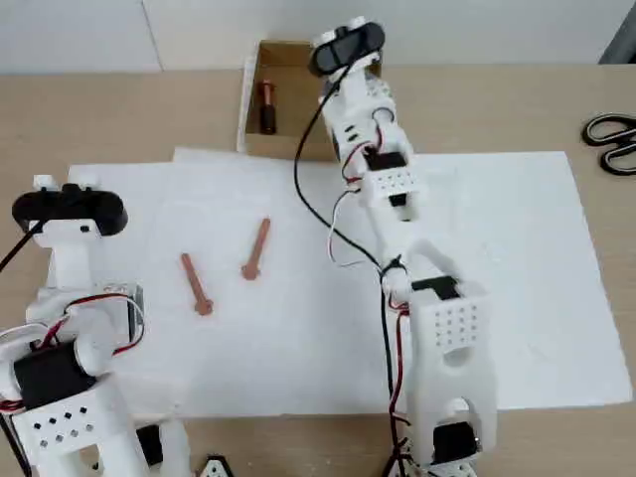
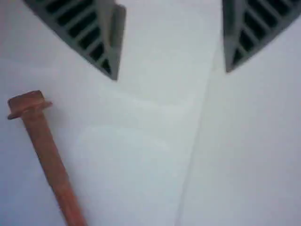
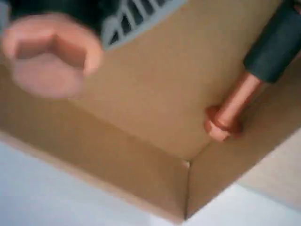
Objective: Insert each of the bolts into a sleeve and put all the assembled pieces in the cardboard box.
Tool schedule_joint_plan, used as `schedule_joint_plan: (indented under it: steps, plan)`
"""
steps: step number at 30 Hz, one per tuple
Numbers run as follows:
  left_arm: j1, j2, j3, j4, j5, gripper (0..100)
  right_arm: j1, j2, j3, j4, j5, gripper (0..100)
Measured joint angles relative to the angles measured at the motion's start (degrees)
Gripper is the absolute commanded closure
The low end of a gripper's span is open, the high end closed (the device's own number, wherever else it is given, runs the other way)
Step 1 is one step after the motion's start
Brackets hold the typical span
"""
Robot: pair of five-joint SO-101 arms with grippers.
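The cardboard box (image 1: pixel 253 129) stands at the table's far side, with one copper bolt in a black sleeve (image 1: pixel 266 107) lying inside it. My right gripper (image 1: pixel 348 45) hangs over the box's right part. In the right wrist view the gripper (image 3: pixel 70 33) is shut on a bolt (image 3: pixel 47 52) with a dark sleeve above its head, over the box floor (image 3: pixel 155 94) and beside the lying piece (image 3: pixel 235 108). Two bare bolts (image 1: pixel 196 284) (image 1: pixel 256 248) lie on the white sheet. My left gripper (image 1: pixel 70 209) (image 2: pixel 169 47) stands open just above the sheet, near one bolt (image 2: pixel 47 155).
A white foam sheet (image 1: pixel 497 248) covers most of the wooden table (image 1: pixel 119 109). Black scissors (image 1: pixel 611 139) lie at the far right edge. The right arm's body (image 1: pixel 397 189) stretches across the sheet's middle towards the box.
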Motion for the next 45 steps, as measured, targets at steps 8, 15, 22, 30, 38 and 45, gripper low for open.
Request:
schedule_joint_plan:
  steps: [8,15,22,30,38,45]
  plan:
    - [0.0,0.0,0.0,0.0,0.0,86,-0.26,7.47,-5.45,-0.09,0.18,84.6]
    - [0.0,0.0,0.0,0.0,0.0,86,-0.79,8.97,-6.86,-0.26,0.18,83.5]
    - [0.0,0.0,0.0,0.0,0.0,86,-0.79,8.18,-8.18,2.2,0.18,83.5]
    - [0.0,0.0,0.0,0.0,0.0,86,0.35,-6.15,-8.18,18.37,0.18,83.6]
    - [0.0,0.0,0.0,0.0,0.0,86,2.2,-24.53,-8.35,40.79,0.18,83.6]
    - [0.0,0.0,0.0,0.0,0.0,86,2.9,-35.43,-8.35,62.77,0.18,83.6]
